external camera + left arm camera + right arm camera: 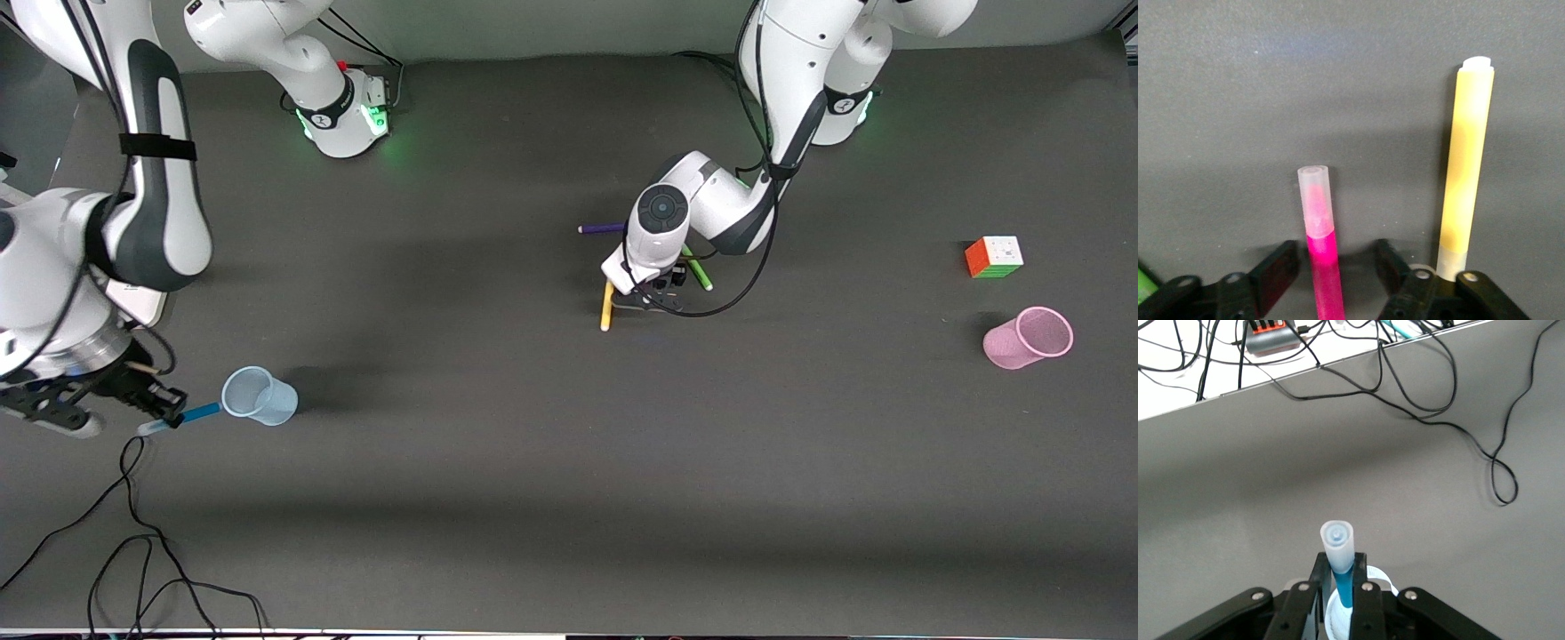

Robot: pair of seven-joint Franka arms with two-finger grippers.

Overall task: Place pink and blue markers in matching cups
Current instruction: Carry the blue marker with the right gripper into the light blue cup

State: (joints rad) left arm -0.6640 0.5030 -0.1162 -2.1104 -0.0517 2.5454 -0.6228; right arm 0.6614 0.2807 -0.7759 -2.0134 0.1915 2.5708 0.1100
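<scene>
So neither pen is in yet: the right gripper (169,411) clamps the slim blue marker (191,415) just beside the pale translucent blue cup (259,396). The left gripper (1337,272), fingers spread, straddles the magenta-pink marker (1319,247) lying beside a yellow pen (1466,167), apparently not yet touching it, well apart from the upright pink plastic cup (1029,338).

Lying mid-table: yellow pen (607,308), green pen (699,270) beside it, purple pen (601,228) farther from the front camera; sitting toward the left arm's end: colourful puzzle cube (994,257); trailing over the table's near edge: black cables (142,569)
</scene>
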